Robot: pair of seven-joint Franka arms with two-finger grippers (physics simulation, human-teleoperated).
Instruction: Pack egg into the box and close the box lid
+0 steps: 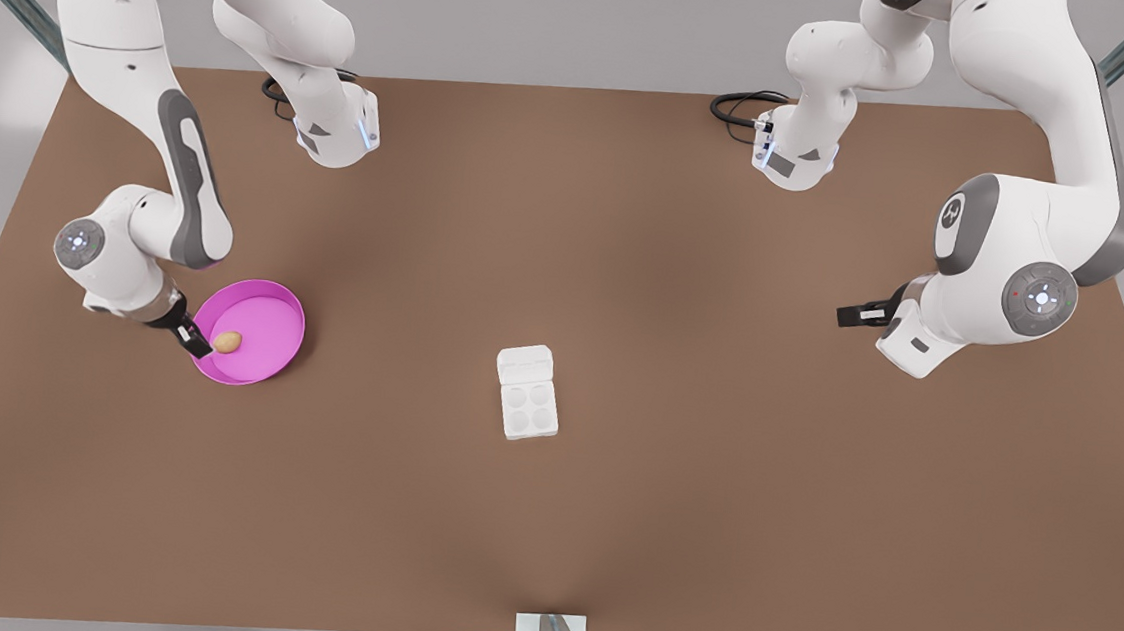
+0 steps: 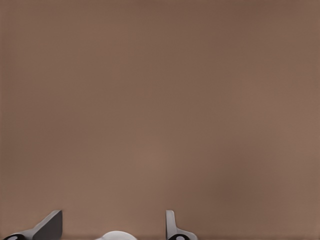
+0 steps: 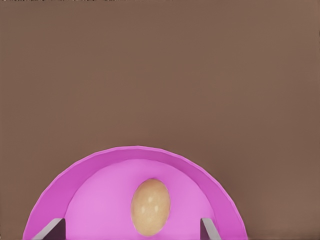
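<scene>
Right gripper (image 1: pixel 197 342) at front view's left, low over near-left rim of pink dish (image 1: pixel 272 305); fingers (image 3: pixel 52 229) spread wide. Egg (image 1: pixel 227 340) lies in dish between fingertips, untouched, just beside gripper. Box (image 1: pixel 527 406) sits mid-table, well right of dish, four cups bare. Box lid (image 1: pixel 524 363) open, lying flat on far side. Left gripper (image 1: pixel 853 316) waits at front view's right above brown table (image 1: pixel 688 245), fingers (image 2: pixel 171 225) parted, holding nothing.
</scene>
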